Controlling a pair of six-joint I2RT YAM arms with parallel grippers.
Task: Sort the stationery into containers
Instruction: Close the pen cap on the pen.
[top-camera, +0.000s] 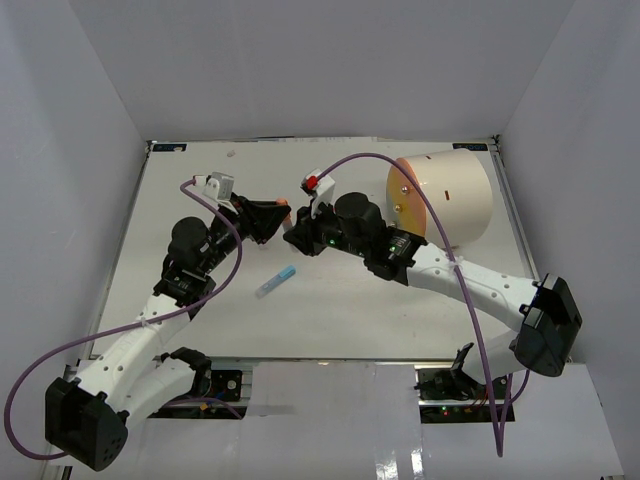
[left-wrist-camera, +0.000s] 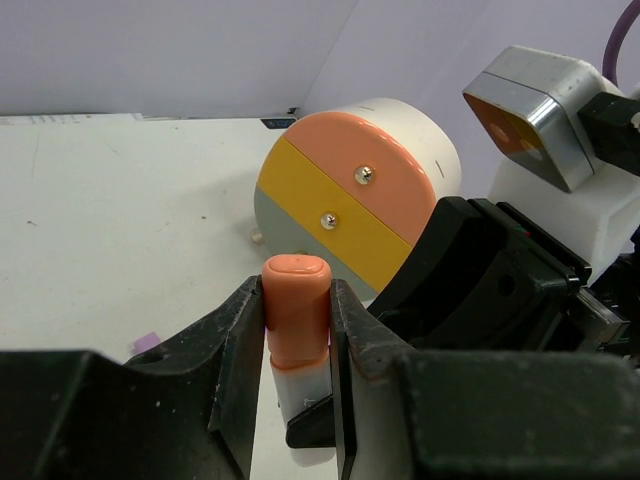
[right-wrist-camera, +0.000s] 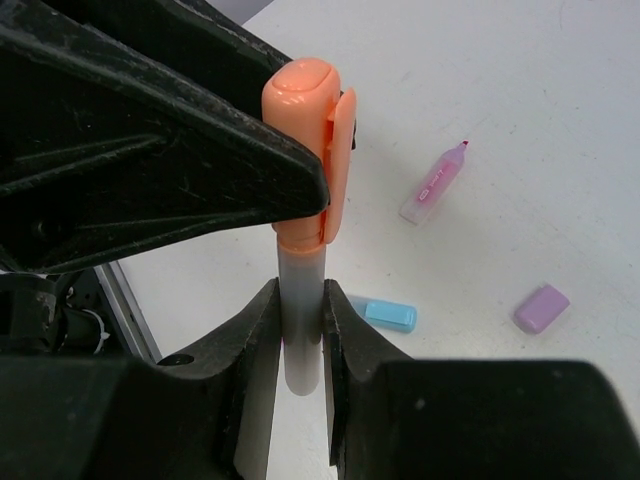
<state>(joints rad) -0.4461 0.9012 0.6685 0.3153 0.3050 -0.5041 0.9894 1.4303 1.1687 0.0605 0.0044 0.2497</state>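
An orange-capped marker with a clear body is held between both grippers above the table, just left of the middle (top-camera: 285, 206). My left gripper (left-wrist-camera: 297, 292) is shut on its orange cap (left-wrist-camera: 296, 310). My right gripper (right-wrist-camera: 300, 305) is shut on the clear body (right-wrist-camera: 302, 280), below the cap (right-wrist-camera: 305, 150). The cream-white drum container (top-camera: 445, 200) lies on its side at the back right, and its round face (left-wrist-camera: 340, 190) is banded orange, yellow and grey with small knobs. A blue marker (top-camera: 275, 282) lies on the table in front of the grippers.
Below the right gripper, a blue marker (right-wrist-camera: 385, 313), a pink uncapped marker (right-wrist-camera: 432, 185) and a purple cap (right-wrist-camera: 541, 307) lie loose on the table. White walls close the table on three sides. Purple cables arc over both arms.
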